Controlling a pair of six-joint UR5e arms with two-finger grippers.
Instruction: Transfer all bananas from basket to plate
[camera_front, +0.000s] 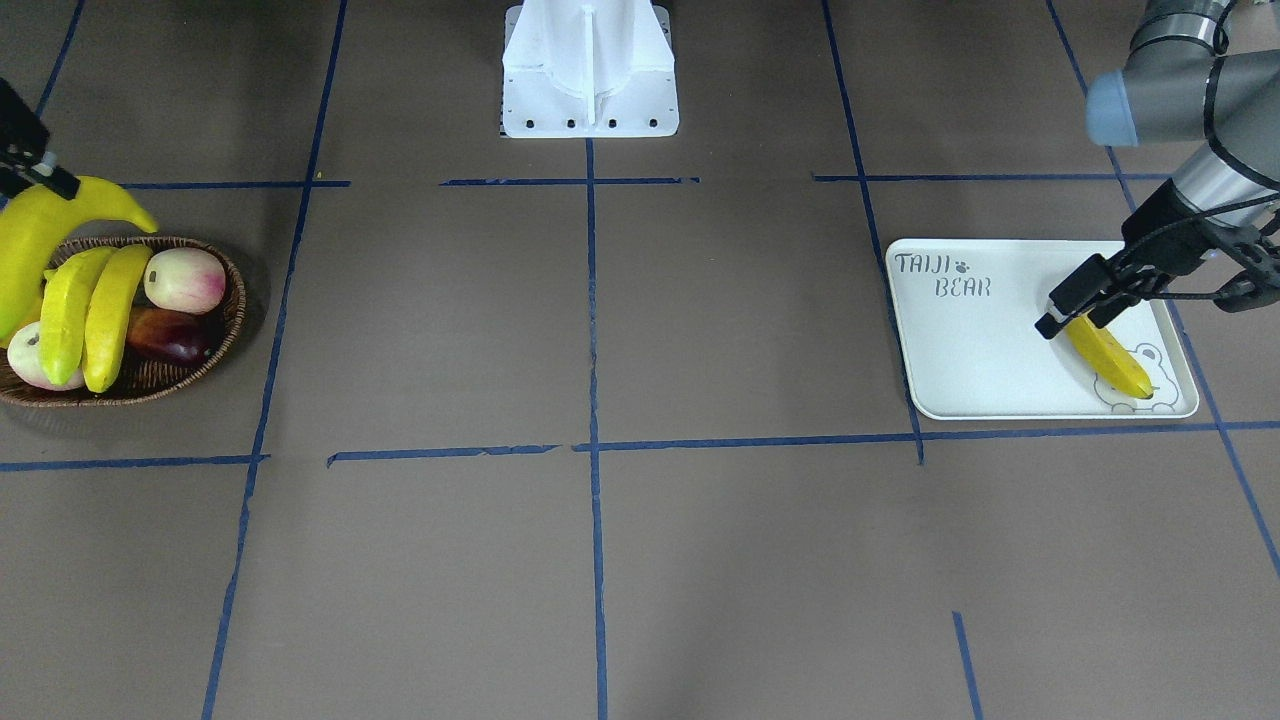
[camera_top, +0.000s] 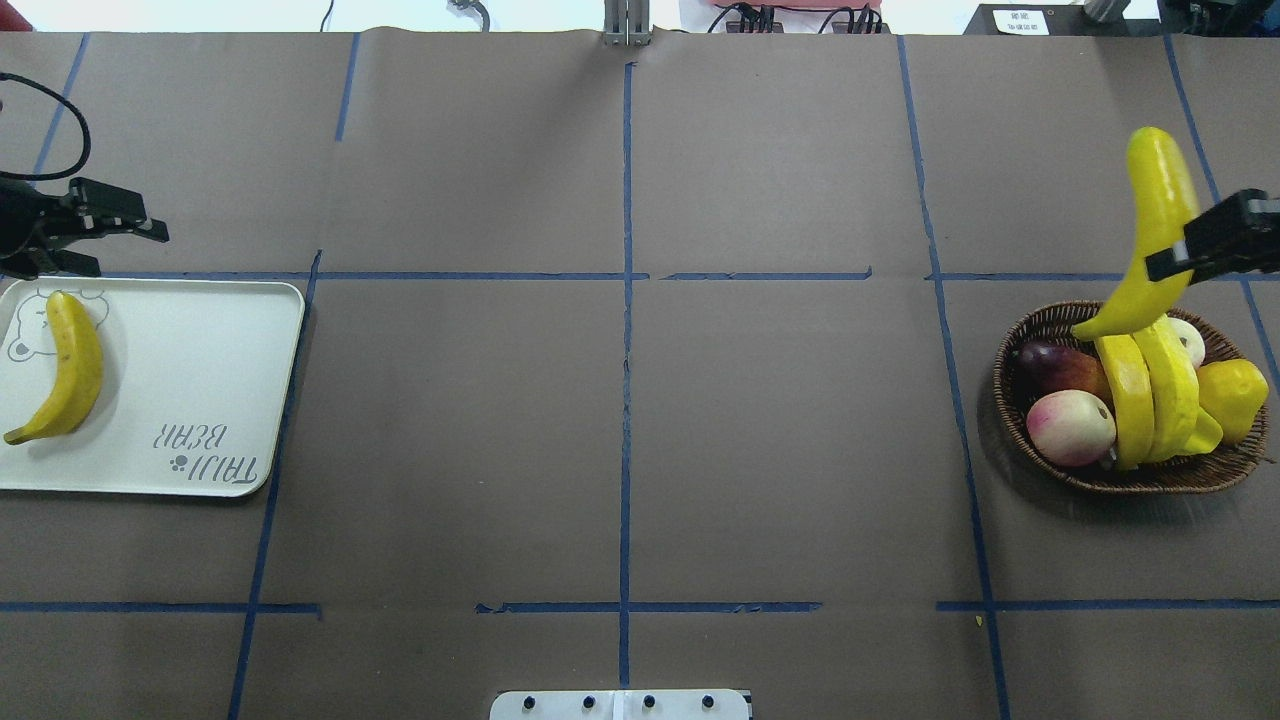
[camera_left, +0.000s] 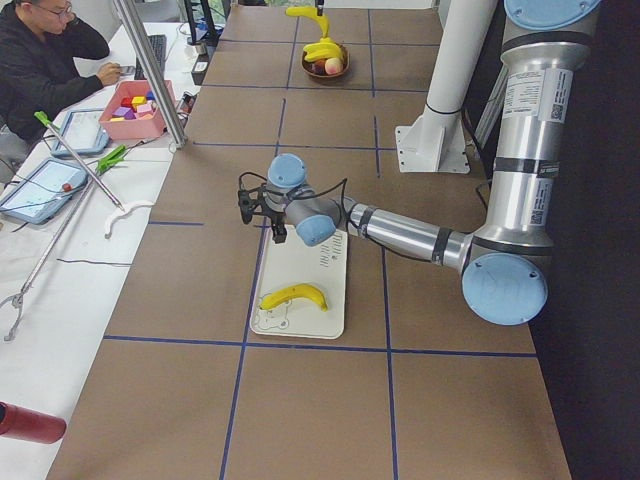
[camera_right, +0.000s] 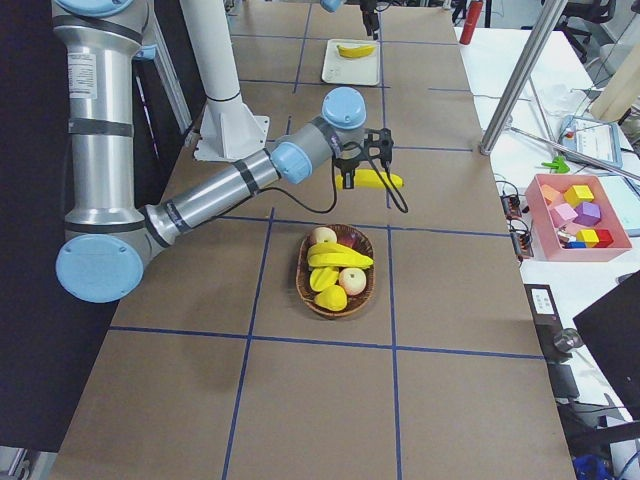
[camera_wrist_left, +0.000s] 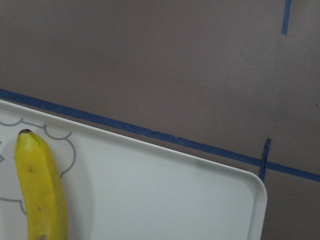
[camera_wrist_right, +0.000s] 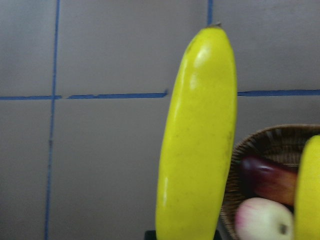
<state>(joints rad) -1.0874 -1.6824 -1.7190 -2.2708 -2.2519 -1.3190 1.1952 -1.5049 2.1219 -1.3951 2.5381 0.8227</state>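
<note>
Above the brown wicker basket (camera_top: 1120, 482), my right gripper (camera_top: 1185, 258) is shut on a long yellow banana (camera_top: 1155, 215), lifted clear and tilted; it fills the right wrist view (camera_wrist_right: 197, 140). Two more bananas (camera_top: 1150, 400) lie side by side in the basket (camera_front: 130, 395). Far across the table, a deeper yellow banana (camera_top: 70, 370) rests on the white plate (camera_top: 200, 350) over the bear drawing. My left gripper (camera_top: 125, 250) hangs open well above the plate, off to the side of that banana, holding nothing. In the left wrist view the banana (camera_wrist_left: 42, 190) lies loose on the plate (camera_wrist_left: 150, 190).
The basket also holds a pink-white peach (camera_top: 1070, 428), a dark purple fruit (camera_top: 1050, 362) and a short yellow fruit (camera_top: 1235, 395). The robot's white base (camera_front: 590, 70) stands mid-table. A person sits at a side bench (camera_left: 50, 50) with a pink box of blocks (camera_left: 135, 105).
</note>
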